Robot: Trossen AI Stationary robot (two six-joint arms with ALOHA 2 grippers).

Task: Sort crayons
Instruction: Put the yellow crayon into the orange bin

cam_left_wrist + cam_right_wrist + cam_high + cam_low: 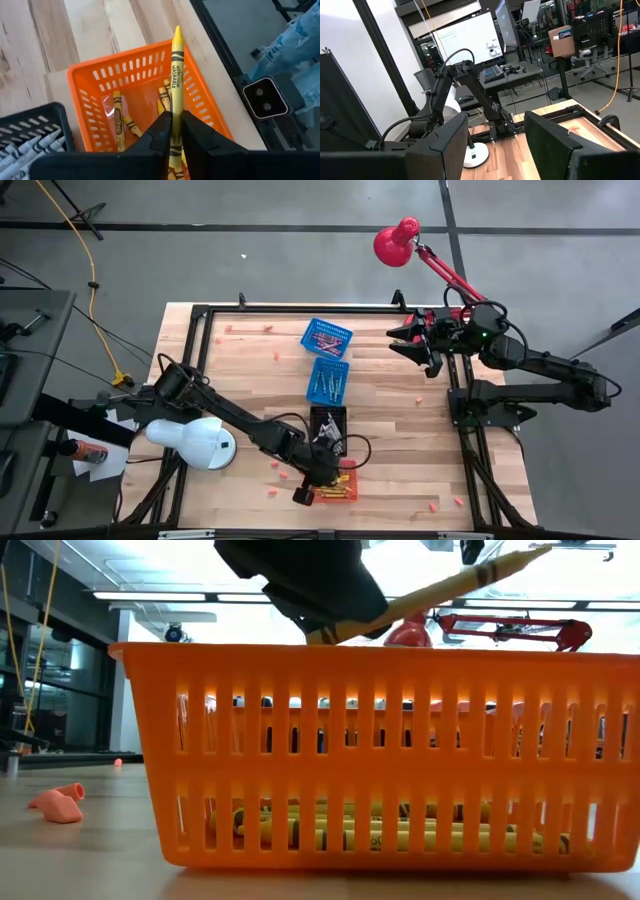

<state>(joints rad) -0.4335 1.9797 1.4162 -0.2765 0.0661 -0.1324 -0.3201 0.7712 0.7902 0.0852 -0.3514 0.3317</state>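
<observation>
Left gripper (pixel 172 131) clamped on long yellow wax crayon (pixel 175 70), tip past fingers, over slotted orange plastic basket (pixel 84 100) already holding yellow ones. Drop pending. Right gripper (pixel 418 345) idle, fingers apart.

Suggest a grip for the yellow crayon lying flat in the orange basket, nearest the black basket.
Grip the flat crayon at its labelled middle, straight from above, closing across its thin width: it lies flat on the floor, and the orange basket's walls block side approaches. The left claw, above the basket, is shut on another yellow crayon; drop that first. Right claw waits open.
</observation>
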